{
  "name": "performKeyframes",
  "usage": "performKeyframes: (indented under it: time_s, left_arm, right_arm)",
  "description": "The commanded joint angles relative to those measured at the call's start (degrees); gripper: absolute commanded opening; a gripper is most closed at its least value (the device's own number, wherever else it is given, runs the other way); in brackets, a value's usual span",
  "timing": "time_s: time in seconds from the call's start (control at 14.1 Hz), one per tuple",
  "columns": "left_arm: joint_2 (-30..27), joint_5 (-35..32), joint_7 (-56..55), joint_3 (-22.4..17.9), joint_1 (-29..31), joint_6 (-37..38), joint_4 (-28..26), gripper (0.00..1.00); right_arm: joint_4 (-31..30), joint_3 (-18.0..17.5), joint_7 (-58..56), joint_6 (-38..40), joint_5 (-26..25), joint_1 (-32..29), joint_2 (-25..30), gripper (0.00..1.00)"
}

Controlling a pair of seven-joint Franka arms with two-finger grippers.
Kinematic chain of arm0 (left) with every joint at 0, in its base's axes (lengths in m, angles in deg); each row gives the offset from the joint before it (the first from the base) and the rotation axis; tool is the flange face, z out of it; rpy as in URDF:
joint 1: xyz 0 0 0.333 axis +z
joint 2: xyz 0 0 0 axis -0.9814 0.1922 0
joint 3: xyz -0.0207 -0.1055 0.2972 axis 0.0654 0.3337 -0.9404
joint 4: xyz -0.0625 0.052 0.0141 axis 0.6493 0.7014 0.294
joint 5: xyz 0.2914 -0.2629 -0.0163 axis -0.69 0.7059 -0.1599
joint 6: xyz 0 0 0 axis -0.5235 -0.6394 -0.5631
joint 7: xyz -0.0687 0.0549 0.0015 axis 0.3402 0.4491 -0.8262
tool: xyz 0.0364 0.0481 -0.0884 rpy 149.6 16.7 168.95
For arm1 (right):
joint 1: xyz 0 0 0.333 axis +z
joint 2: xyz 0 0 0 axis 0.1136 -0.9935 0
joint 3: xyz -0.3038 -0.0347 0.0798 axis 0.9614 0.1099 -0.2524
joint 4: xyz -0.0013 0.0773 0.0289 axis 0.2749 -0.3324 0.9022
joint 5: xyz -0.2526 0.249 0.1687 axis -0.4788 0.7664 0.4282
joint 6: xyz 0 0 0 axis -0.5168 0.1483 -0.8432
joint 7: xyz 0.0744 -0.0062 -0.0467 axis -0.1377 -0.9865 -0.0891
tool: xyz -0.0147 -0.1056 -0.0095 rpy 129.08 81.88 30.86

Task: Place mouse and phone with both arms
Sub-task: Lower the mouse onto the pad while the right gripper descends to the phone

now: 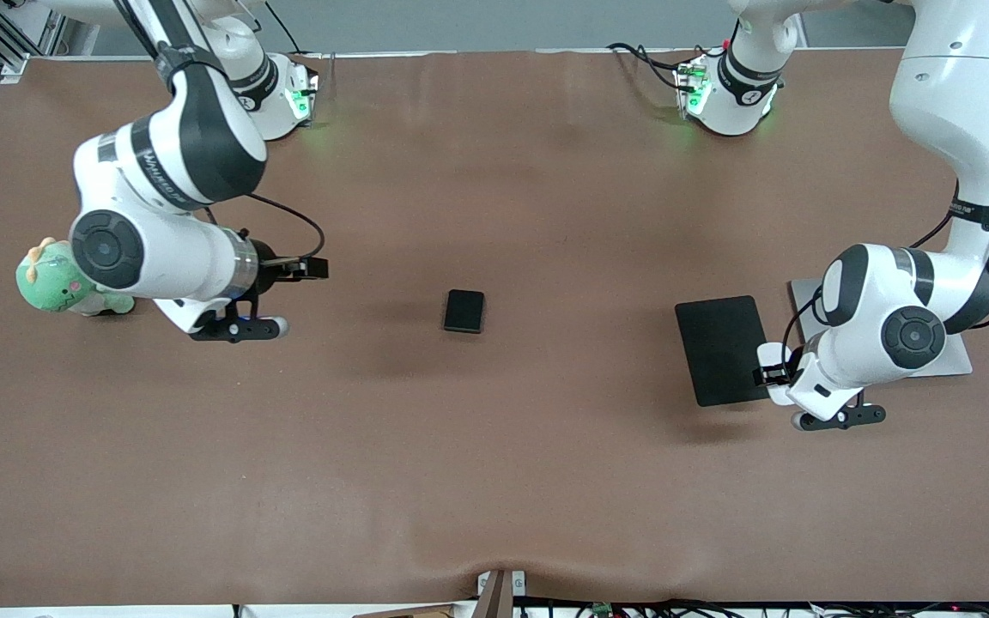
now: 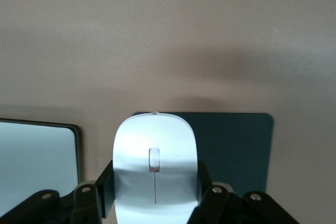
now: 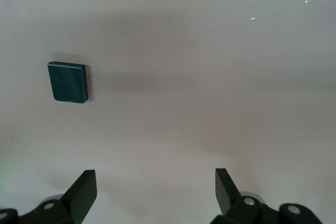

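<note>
The left gripper (image 2: 155,195) has its 2 black fingers (image 2: 105,187) clamped on the flanks of the mouse (image 2: 154,166), a glossy white oval with a small scroll wheel and a thin grey line running back from it toward the gripper. The mouse juts out ahead of the fingers, held up in the air over the edge of the mouse pad (image 2: 231,148), a flat black sheet that lies on the brown surface (image 2: 168,35). In the front view the left gripper (image 1: 771,369) and a little of the mouse (image 1: 773,354) show at that same pad edge (image 1: 722,348), toward the left arm's end of the surface. A pale grey plate (image 2: 37,156) lies beside the pad, apart from it by a strip of brown.

The right gripper (image 3: 156,192) hangs over bare surface with its fingers (image 3: 81,190) wide apart and nothing between them. The phone (image 3: 68,81), a small black slab with rounded corners, lies flat well ahead of those fingers and off to 1 side of their gap. In the front view the phone (image 1: 464,311) sits near the middle of the surface (image 1: 494,481), well apart from the right gripper (image 1: 310,269) and from the mouse pad.

A green plush toy (image 1: 52,279) rests beside the right arm's wrist. Pale lettering runs along a black band on the right arm, too small to read.
</note>
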Motion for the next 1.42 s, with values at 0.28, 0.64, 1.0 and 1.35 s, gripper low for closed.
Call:
performKeyframes:
  time_s: [0.28,0.64,1.0,1.35]
  left_arm:
    - [0.8,-1.3,-1.1,1.1,0.2,-1.5,-2.1,0.0]
    - [0.0,-1.0,-2.6,1.4,-0.1,-7.1,-7.7,0.0]
    - [-0.6,-1.1,-5.4,3.2,-0.1,-7.3,-9.6,0.0]
    - [-0.7,-1.4,-5.2,3.2,0.3,-10.2,-12.0,0.0]
  right_arm:
    - [-0.2,0.4,5.2,-7.2,1.1,5.8,-4.9,1.0]
    - [-0.3,0.4,10.1,-13.8,1.1,11.2,-8.7,1.0]
    - [-0.3,0.4,15.9,-21.8,0.9,15.9,-13.3,1.0]
    - [-0.4,0.5,16.7,-27.5,0.9,18.3,-17.0,1.0]
